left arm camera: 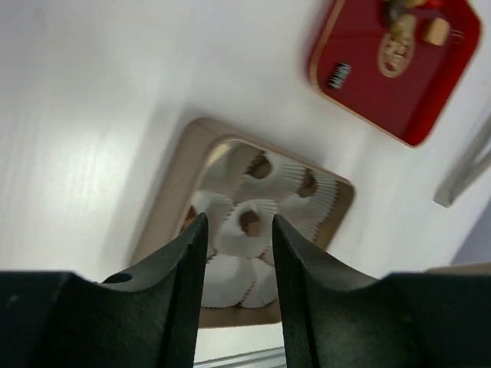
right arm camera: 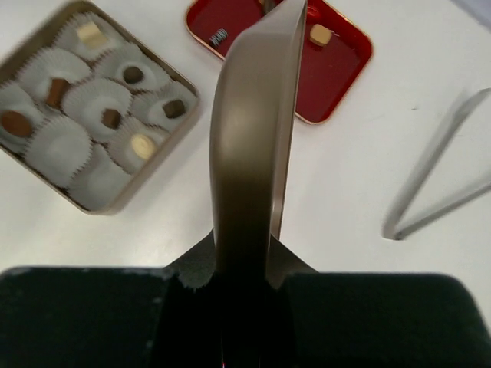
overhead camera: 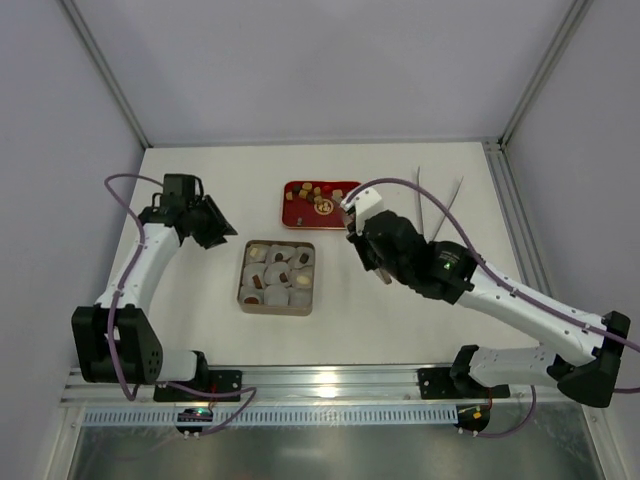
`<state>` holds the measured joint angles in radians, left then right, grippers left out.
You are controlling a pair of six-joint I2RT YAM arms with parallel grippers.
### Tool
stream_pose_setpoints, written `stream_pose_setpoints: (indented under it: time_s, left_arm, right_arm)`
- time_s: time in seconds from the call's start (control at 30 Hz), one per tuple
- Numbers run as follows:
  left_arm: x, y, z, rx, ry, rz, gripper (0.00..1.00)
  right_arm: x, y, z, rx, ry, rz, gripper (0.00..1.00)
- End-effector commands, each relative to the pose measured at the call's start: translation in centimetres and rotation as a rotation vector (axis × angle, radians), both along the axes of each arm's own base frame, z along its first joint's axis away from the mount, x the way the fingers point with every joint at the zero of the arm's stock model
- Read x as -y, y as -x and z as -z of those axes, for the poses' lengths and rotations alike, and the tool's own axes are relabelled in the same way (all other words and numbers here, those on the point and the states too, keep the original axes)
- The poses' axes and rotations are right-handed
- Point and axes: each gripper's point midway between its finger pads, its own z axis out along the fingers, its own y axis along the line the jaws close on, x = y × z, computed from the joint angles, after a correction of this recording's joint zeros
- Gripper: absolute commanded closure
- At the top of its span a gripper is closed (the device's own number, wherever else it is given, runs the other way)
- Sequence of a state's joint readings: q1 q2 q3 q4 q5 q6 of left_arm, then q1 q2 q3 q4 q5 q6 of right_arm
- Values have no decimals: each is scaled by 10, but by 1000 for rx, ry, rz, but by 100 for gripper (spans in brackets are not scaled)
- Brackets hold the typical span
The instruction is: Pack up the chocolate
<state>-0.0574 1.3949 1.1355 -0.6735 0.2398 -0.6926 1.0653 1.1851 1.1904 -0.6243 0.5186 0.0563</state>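
Observation:
The chocolate lies in two places: several loose pieces (overhead camera: 318, 192) on a red tray (overhead camera: 300, 212), and single pieces (right arm camera: 133, 74) in the white paper cups of the tan tin (overhead camera: 243, 285). My right gripper (right arm camera: 242, 257) is shut on the tin's bronze metal lid (right arm camera: 245, 138). Its far end reaches over the red tray (right arm camera: 337, 69), beside a cream piece (right arm camera: 320, 34). My left gripper (left arm camera: 238, 222) hangs open over the tin (left arm camera: 173, 192), nothing between its fingers. In the top view it sits left of the tin (overhead camera: 222, 228).
A pair of silver tongs (overhead camera: 440, 205) lies on the white table right of the red tray, also in the right wrist view (right arm camera: 437, 180). Grey walls close in the table at the back and sides.

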Motion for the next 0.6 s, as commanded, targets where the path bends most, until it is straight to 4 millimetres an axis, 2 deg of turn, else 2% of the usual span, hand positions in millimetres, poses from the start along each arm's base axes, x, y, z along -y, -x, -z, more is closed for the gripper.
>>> stream_pose_setpoints:
  time_s: [0.0, 0.03, 0.07, 0.13, 0.2, 0.23, 0.3, 0.37, 0.4, 0.47, 0.57]
  left_arm:
    - [-49, 26, 29, -80, -193, -114, 64]
    - [-54, 37, 45, -126, -196, -129, 65]
    - [-54, 39, 50, -132, -191, -134, 67]
    - [-53, 51, 69, -181, -179, -151, 70]
    - [-47, 51, 78, -175, -143, -160, 70]
    - [-44, 57, 89, -200, -123, -171, 71]
    - [-38, 54, 97, -198, -86, -171, 70]
    - [-33, 57, 111, -230, -58, -171, 70]
    - [-30, 55, 113, -228, -34, -169, 70]
    - [-24, 57, 119, -242, -12, -171, 70]
    - [-13, 55, 118, -225, 13, -156, 70]
  right_arm:
    - [-34, 13, -21, -157, -353, -118, 96]
    - [-35, 10, -22, -188, -409, -106, 96]
    - [-44, 14, -20, -227, -462, -153, 96]
    - [-43, 5, -20, -269, -553, -143, 96]
    - [-53, 7, -18, -342, -676, -186, 96]
    - [-51, 2, -17, -356, -721, -185, 96]
    - [-59, 2, -15, -411, -823, -217, 96]
    - [-60, -6, -12, -435, -906, -211, 96]
    - [-62, -3, -11, -464, -934, -231, 96]
    - [-60, -11, -6, -480, -999, -214, 96]
    - [-56, -16, 0, -512, -1074, -203, 96]
